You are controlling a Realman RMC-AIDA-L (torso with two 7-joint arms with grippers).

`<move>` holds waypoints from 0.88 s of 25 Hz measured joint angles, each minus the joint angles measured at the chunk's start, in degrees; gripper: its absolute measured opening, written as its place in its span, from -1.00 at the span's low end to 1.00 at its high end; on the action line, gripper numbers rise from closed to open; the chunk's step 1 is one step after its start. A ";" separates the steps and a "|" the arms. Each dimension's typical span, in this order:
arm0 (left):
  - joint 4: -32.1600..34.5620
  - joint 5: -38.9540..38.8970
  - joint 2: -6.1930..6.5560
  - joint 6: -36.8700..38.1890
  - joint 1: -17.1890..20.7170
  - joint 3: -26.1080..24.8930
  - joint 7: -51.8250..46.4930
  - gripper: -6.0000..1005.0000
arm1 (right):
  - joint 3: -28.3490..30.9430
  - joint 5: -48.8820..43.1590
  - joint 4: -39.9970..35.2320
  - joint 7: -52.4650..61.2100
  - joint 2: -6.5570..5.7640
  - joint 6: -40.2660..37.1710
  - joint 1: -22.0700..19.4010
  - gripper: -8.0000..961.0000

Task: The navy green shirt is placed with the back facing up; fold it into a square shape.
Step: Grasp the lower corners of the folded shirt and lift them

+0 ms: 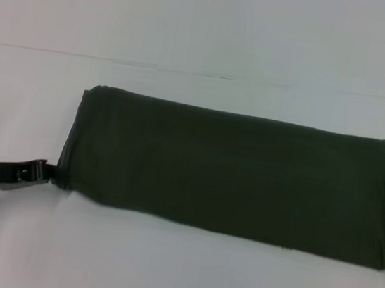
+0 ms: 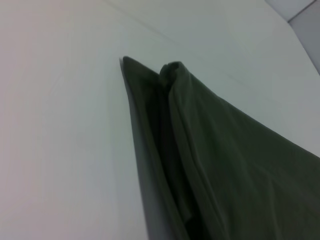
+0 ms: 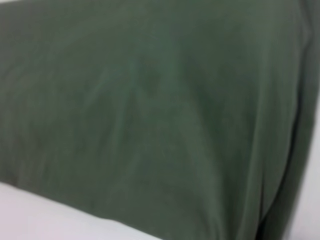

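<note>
Just beyond the tip of the left gripper, the navy green shirt lies on the white table as a long, flat band, plain side up, stretching away from the gripper across the work area. The gripper sits low at the band's near left corner; it is clenched on the cloth. The left wrist view shows stacked, loosely parted layers at that end. The cloth looks soft, light and limp, likely to sag and shift. I would pinch all layers together at the end corners. Only the tip of the right gripper is seen.
</note>
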 joint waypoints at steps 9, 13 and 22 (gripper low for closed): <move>3.96 5.78 0.93 19.71 3.22 -8.09 -1.98 -0.83 | -0.28 -0.02 -0.26 -9.65 0.73 -11.13 -2.20 -0.95; 6.02 6.71 0.88 25.54 6.08 -9.11 -3.35 -0.82 | -0.22 0.00 -0.32 -12.60 1.15 -14.11 -3.25 -0.93; 7.42 14.39 0.85 32.05 7.43 -10.37 -3.93 -0.80 | 0.85 0.08 -0.34 -13.08 0.55 -17.05 -3.90 -0.91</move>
